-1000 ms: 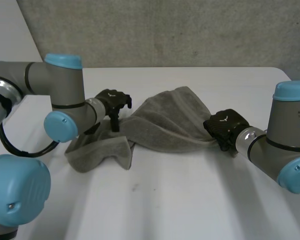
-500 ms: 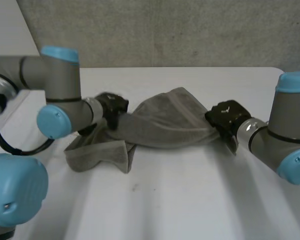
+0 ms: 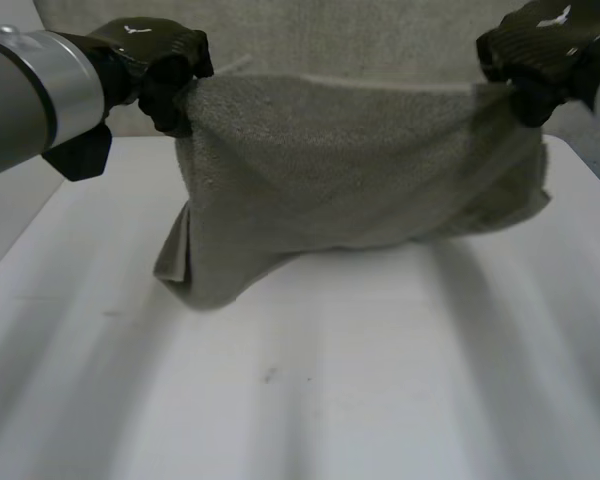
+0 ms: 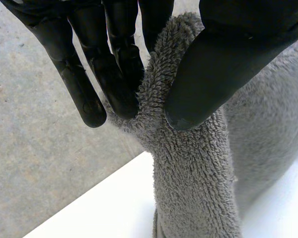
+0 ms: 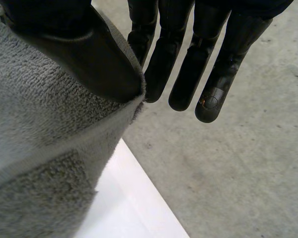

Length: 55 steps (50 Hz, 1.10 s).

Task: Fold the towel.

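Lab: wht table (image 3: 380, 400), concrete wall (image 3: 330, 35)

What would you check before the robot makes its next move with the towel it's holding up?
1. Left hand grips the towel: ok, an upper corner is pinched between thumb and fingers.
2. Right hand grips it too: ok, the thumb presses the other upper corner against the fingers.
3. Top edge stretched between the hands: ok, it runs fairly straight and level.
4. Towel hangs flat: not ok, slanting creases cross it and the lower corner below the left hand is doubled over.
5. Bottom edge lifted off the table: cannot tell, the low corner hangs very close to it.
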{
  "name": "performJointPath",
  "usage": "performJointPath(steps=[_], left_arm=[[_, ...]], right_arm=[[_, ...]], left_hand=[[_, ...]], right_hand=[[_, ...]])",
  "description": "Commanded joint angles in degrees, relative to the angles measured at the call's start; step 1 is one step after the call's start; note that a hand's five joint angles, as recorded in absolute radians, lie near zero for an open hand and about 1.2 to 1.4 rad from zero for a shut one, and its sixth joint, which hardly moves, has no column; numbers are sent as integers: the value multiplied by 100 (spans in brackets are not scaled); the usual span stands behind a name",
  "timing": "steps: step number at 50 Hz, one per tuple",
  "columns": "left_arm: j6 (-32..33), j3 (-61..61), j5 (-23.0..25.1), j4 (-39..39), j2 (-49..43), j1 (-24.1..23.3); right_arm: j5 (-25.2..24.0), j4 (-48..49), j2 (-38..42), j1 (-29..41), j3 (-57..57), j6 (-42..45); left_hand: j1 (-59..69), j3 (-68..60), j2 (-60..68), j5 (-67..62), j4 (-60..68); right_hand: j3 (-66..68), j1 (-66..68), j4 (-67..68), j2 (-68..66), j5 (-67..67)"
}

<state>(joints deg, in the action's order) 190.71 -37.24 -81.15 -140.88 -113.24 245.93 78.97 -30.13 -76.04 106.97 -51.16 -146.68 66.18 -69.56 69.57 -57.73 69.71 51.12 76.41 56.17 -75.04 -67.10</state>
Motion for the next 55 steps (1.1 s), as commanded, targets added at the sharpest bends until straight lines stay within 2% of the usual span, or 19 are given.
performJointPath(steps=[1, 7, 12, 13, 15, 16, 19, 20, 22, 23, 25, 26, 27, 31, 39, 41, 45, 50, 55], left_arm=[[-8, -292, -23, 368, 294, -1], [10, -890, -6, 342, 355, 8], [71, -1022, -189, -262, -284, -36], [71, -1022, -190, -264, -286, -36], [220, -672, -392, -745, -802, -53], [221, -670, -392, -748, -805, -54], [833, 1045, -463, -1921, -1707, -62], [836, 1053, -463, -1925, -1710, -62], [1055, 2531, -515, -2905, -2104, -89], [1056, 2538, -516, -2910, -2106, -89], [689, 3134, -594, -3697, -2062, -71], [686, 3136, -595, -3701, -2062, -71], [391, 3109, -664, -3979, -1940, -115], [36, 2872, -770, -4026, -1605, -177], [-43, 1518, -823, -3112, -1411, -10], [-61, 714, -832, -2718, -1376, 139], [-61, -231, -788, -2629, -1297, 201], [-43, -1628, -779, -3174, -1297, 210], [88, -3268, -797, -4191, -1507, 175]], right_arm=[[-48, -783, 1, -62, 581, 34], [-110, -1126, 212, -44, 520, 131], [22, -1118, 1413, -27, 913, 526], [22, -1117, 1416, -27, 915, 527], [57, -1065, 2107, -9, 1518, 605], [57, -1065, 2110, -9, 1522, 606], [451, -164, 3319, 8, 3728, 501], [453, -160, 3323, 8, 3736, 500], [829, 986, 3945, 34, 5381, 387], [831, 992, 3947, 35, 5389, 386], [979, 1928, 3974, 174, 6125, 298], [980, 1932, 3974, 175, 6127, 298], [997, 2228, 3826, 288, 6101, 289], [998, 2170, 3411, 465, 5811, 289], [874, 1343, 3042, 465, 4290, 298], [770, 1142, 3042, 465, 3704, 298], [620, 1053, 3051, 457, 3033, 289], [409, 1089, 3112, 439, 1724, 324], [321, 1308, 3489, 448, 259, 368]], left_hand=[[1382, -1044, 1043, -1227, 1029], [1382, -1044, 1043, -1227, 1029], [1382, -1044, 1043, -1227, 1029], [1382, -1044, 1043, -1227, 1029], [1382, -1044, 1043, -1227, 1029], [1382, -1044, 1043, -1227, 1029], [1382, -1044, 1043, -1227, 1029], [1382, -1044, 1043, -1227, 1029], [1382, -1044, 1043, -1227, 1029], [1382, -1044, 1043, -1227, 1029], [1382, -1044, 1043, -1227, 1029], [1382, -1044, 1043, -1227, 1029], [1382, -1044, 1043, -1227, 1029], [1382, -1044, 1043, -1227, 1029], [1382, -1044, 1043, -1227, 1029], [1382, -1044, 1043, -1227, 1029], [1382, -1044, 1043, -1227, 1029], [1382, -1044, 1043, -1227, 1029], [1382, -1044, 1043, -1227, 1029]], right_hand=[[2888, 359, 2383, -496, -290], [2888, 359, 2383, -496, -290], [2888, 359, 2383, -496, -290], [2888, 359, 2383, -496, -290], [2888, 359, 2383, -496, -290], [2888, 359, 2383, -496, -290], [2888, 359, 2383, -496, -290], [2888, 359, 2383, -496, -290], [2888, 359, 2383, -496, -290], [2888, 359, 2383, -496, -290], [2888, 359, 2383, -496, -290], [2888, 359, 2383, -496, -290], [2888, 359, 2383, -496, -290], [2888, 359, 2383, -496, -290], [2888, 359, 2383, -496, -290], [2888, 359, 2383, -496, -290], [2888, 359, 2383, -496, -290], [2888, 359, 2383, -496, -290], [2888, 359, 2383, -496, -290]])
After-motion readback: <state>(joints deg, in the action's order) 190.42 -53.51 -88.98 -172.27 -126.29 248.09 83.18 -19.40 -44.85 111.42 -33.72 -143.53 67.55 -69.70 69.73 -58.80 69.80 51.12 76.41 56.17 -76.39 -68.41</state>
